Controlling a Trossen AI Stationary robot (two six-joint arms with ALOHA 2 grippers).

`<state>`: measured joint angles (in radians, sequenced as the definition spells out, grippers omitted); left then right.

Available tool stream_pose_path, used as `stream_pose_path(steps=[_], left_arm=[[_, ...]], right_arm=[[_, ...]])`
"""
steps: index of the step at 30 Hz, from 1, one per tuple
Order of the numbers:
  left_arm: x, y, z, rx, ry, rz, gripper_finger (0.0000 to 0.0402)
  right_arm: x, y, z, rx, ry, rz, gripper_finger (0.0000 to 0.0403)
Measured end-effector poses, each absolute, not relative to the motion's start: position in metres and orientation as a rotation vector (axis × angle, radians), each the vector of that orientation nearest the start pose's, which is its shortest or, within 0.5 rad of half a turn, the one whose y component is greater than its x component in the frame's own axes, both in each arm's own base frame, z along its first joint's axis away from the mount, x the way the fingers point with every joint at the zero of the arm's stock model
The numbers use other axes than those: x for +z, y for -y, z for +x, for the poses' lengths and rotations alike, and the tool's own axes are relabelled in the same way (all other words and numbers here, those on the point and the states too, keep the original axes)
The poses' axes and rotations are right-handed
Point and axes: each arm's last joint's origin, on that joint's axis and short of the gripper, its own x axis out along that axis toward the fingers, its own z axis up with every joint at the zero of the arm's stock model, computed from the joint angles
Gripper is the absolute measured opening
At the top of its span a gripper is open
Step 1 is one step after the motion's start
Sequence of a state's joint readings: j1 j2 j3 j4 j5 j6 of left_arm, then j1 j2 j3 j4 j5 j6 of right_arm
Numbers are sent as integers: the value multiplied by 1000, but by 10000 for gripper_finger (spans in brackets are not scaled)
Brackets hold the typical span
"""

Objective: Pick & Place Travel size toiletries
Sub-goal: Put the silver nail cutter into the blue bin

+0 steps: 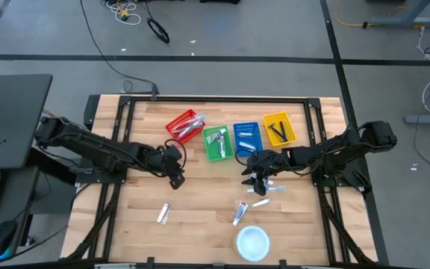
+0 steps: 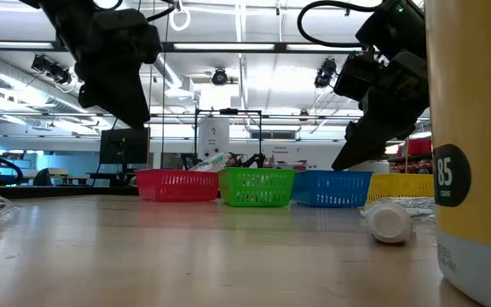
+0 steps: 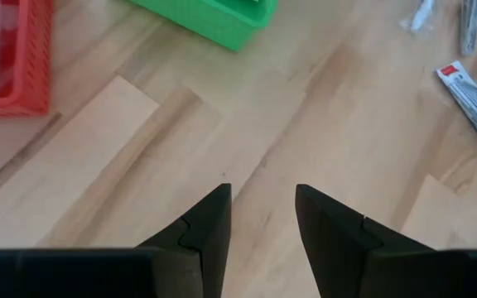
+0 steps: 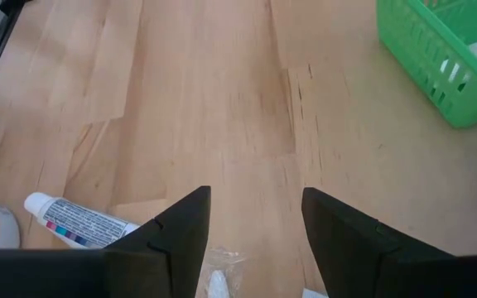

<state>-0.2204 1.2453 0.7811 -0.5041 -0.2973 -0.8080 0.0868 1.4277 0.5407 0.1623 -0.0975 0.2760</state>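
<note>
Several small toiletries lie loose on the wooden table: a white tube (image 1: 163,214) near the front left, a white-capped tube (image 1: 240,213), and pale wrapped pieces (image 1: 271,188) beside my right gripper. My left gripper (image 1: 176,178) hangs open over bare wood in front of the red basket (image 1: 185,125), with nothing between its fingers (image 3: 263,189). My right gripper (image 1: 254,179) is open and tilted down in front of the blue basket (image 1: 247,137). It stands above a clear-wrapped piece (image 4: 218,280), with a white tube (image 4: 77,222) lying off to one side.
Four small baskets stand in a row at the far middle: red, green (image 1: 216,142), blue and yellow (image 1: 278,128), each with items inside. A round white disc (image 1: 252,241) sits near the front edge. Bare wood lies between the two grippers.
</note>
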Motion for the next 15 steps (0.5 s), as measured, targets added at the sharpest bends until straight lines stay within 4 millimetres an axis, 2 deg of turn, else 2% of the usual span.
stream_pose_path(steps=[12,15], left_arm=[[219,55,229,392,-851,-485,143],[219,59,228,382,-861,-537,143]], right_arm=[[148,-24,254,29,-746,249,202],[148,-23,254,24,-745,247,202]])
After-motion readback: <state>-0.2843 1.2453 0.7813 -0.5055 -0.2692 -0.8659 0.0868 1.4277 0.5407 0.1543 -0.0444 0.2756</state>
